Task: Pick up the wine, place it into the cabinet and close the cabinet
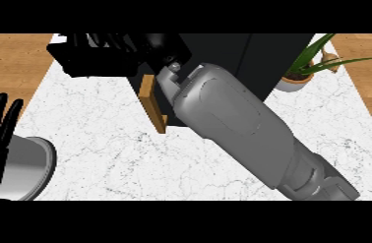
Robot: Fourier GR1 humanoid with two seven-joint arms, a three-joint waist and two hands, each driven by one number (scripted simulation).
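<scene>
My right forearm (240,124) runs from the lower right up to the black cabinet (225,55) at the back. Its black hand (109,52) is a dark mass at the cabinet's left front corner, raised close to the view. The cabinet's wooden door (155,105) stands open, seen edge-on, sticking out over the counter just left of the forearm. I see no wine bottle; it may be hidden by the hand or the arm. My left hand (9,124) rests open at the left edge, fingers up.
A potted plant (309,65) stands right of the cabinet on the white marble counter (131,153). Wooden floor (22,55) shows beyond the counter at both sides. A round, silvery metal object with a dark rim fills the lower left corner.
</scene>
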